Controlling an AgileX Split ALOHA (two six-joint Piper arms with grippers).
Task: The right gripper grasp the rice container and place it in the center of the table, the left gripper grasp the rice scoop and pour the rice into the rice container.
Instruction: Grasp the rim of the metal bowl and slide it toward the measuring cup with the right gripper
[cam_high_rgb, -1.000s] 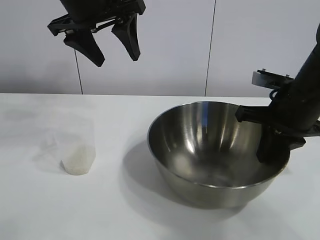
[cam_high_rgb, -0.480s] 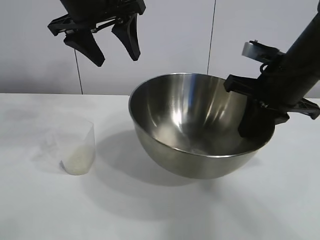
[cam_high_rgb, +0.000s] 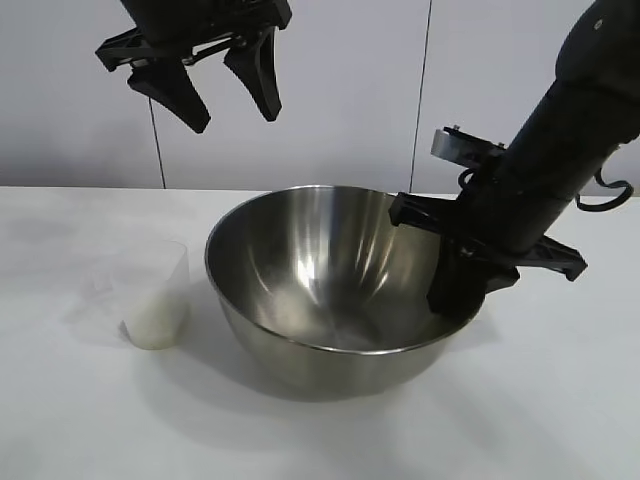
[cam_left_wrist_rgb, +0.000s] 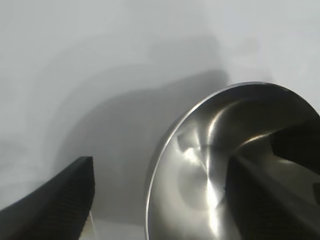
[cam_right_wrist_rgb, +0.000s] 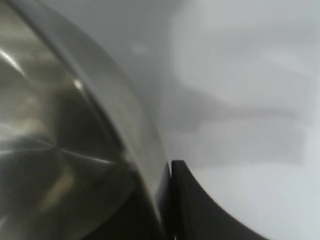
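Right gripper (cam_high_rgb: 466, 283) pinched shut on rim of large shiny steel bowl (cam_high_rgb: 320, 290); left gripper (cam_high_rgb: 225, 95) wide open, translucent plastic cup (cam_high_rgb: 152, 295) below its jaws.

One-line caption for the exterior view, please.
Right pincer clamps the steel bowl's rim; left pincer hangs open above the rice cup.

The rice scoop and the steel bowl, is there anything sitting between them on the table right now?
Nothing: in the exterior view only a narrow strip of bare white table separates the rice scoop from the rice container.
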